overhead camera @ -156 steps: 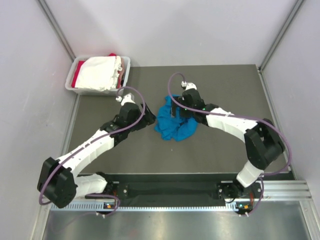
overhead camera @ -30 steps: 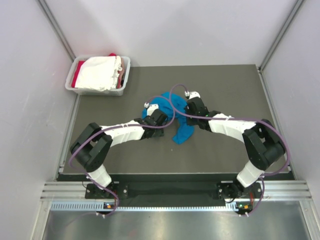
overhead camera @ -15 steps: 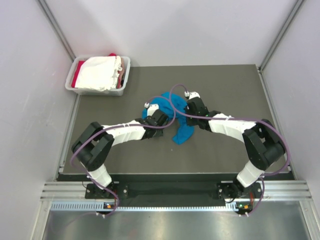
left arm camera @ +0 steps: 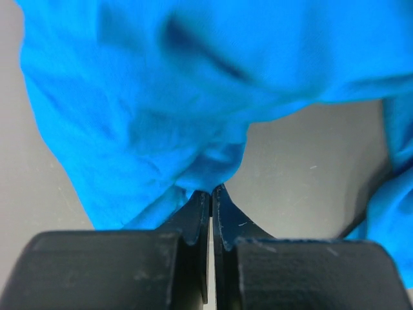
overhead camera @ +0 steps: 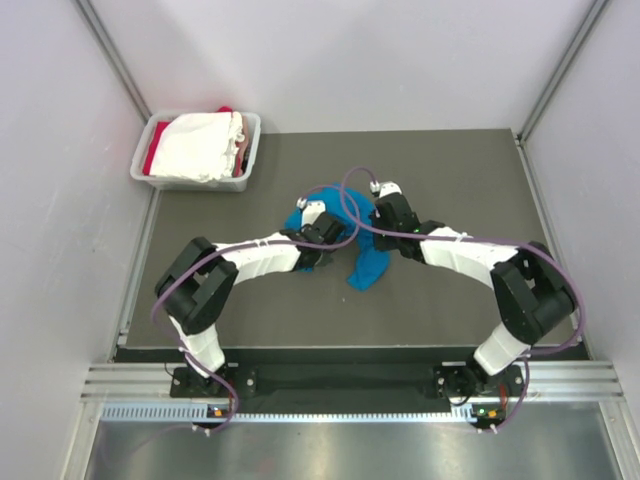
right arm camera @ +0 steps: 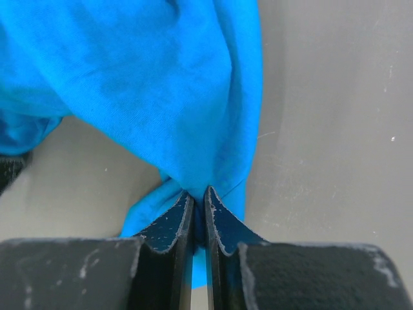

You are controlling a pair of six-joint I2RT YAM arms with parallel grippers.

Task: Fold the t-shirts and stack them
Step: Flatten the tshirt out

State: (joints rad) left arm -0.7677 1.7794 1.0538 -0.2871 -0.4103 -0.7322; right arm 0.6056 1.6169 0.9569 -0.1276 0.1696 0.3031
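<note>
- Blue cloth: the blue t-shirt (overhead camera: 366, 264) lies bunched on the dark counter (overhead camera: 470, 170). It sits to the right of the grey tub (overhead camera: 196, 184), towards the arm bases and well apart from the tub.
- The left claw (left arm camera: 211, 192) is clenched, its tips pinching a small fold of the blue t-shirt. The rest of the cloth drapes away beyond the tips.
- The right claw (right arm camera: 199, 194) is likewise clenched on another fold of the same shirt, at a spot farther from the grey tub than the left claw's hold.
- We judge that the two separate pinches serve one purpose. With a hold at each side, the arms can draw apart and spread the crumpled garment flat, which must come before any fold. No fold is made yet.
- A white t-shirt (overhead camera: 200, 145) fills the grey tub, and a red t-shirt (overhead camera: 150, 160) shows at the tub's left wall and far edge. We take these to be waiting their turn.
- From above, both arms and their cables (overhead camera: 345, 205) cover much of the blue t-shirt.
- We cannot tell whether either claw holds hem, sleeve or shoulder.
- No chest mark can be made out.
- Each wrist view crops the cloth at its borders.
- We cannot count the garments in the tub.
</note>
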